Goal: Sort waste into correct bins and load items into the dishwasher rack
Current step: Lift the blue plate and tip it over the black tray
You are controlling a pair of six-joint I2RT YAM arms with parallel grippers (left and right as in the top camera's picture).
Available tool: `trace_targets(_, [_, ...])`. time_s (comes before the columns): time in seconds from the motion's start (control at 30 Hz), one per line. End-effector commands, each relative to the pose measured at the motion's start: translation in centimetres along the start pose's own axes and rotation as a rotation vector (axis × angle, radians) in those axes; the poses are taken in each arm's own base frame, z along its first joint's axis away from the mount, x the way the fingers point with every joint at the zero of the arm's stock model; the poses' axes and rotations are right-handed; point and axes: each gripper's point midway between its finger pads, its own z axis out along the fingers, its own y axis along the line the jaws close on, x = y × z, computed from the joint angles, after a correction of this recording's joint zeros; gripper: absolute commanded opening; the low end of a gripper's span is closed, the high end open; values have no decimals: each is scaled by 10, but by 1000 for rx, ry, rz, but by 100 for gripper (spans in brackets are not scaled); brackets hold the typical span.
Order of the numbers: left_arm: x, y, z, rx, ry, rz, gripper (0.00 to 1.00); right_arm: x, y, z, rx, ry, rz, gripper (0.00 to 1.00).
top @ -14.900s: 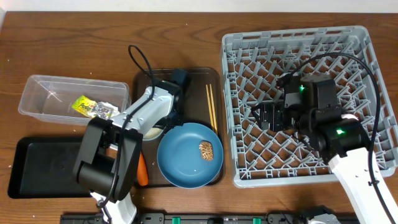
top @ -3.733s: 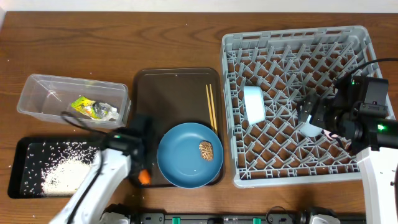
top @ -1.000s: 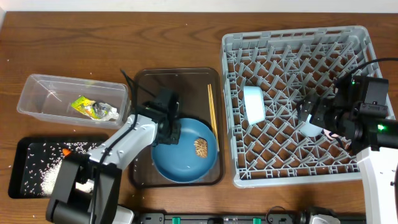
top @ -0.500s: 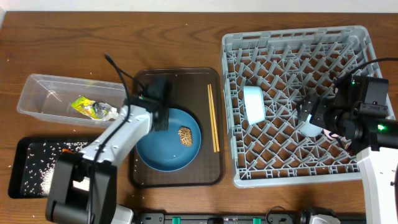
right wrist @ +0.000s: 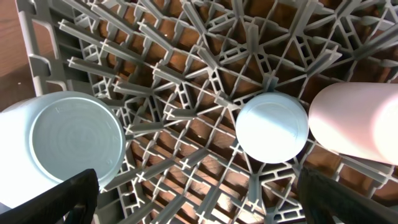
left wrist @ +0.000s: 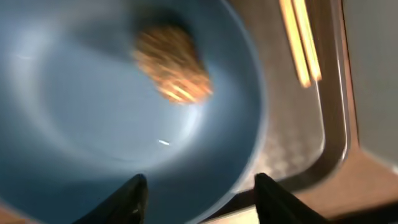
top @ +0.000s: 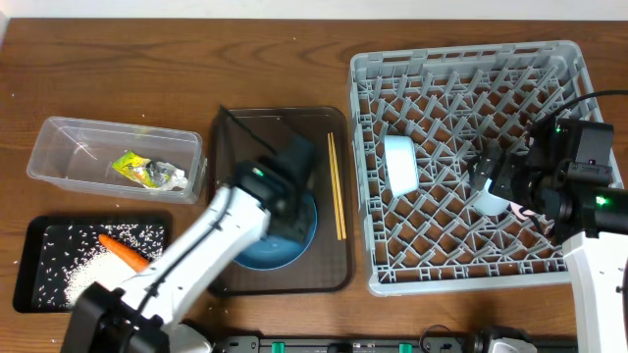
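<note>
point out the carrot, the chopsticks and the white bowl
carrot (top: 123,252), overhead view, middle of its body
chopsticks (top: 337,186), overhead view, halfway along the pair
white bowl (top: 400,164), overhead view, middle of its outside

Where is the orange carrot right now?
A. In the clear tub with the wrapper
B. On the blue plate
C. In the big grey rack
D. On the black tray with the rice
D: the carrot lies on the black tray, right beside the white rice.
</note>
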Motion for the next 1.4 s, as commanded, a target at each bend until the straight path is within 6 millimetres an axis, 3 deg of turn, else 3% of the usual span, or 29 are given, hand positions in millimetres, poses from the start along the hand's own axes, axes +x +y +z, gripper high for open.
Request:
trace_targets(0.0, [21,-5,17,-47,44,7,57,-6,1,-4,-6,-19,7,97])
trace_targets(0.4, [46,-4,71,-16,36,14,55,-6,1,-4,-6,-19,7,98])
trace_targets(0.6, [34,3,73,-58,-25,16,26,-6,1,-4,-7,-19,7,98])
trace_targets(0.67, [30,5,73,-69,-44,16,10,-5,1,-4,-6,-18,8,98])
trace_targets(0.83, [26,2,71,-62,-57,15,6,-5,1,-4,-6,-17,8,98])
trace_targets(0.97, [14,-4,55,-49,-84,15,6,-5,1,-4,-6,-17,8,98])
trace_targets(1.1, [-2,-18,24,11,-133,17,6,-4,1,-4,-5,-14,8,98])
trace_targets(1.37, [-33,-36,-67,96,-331,21,6,-4,1,-4,-5,-14,9,98])
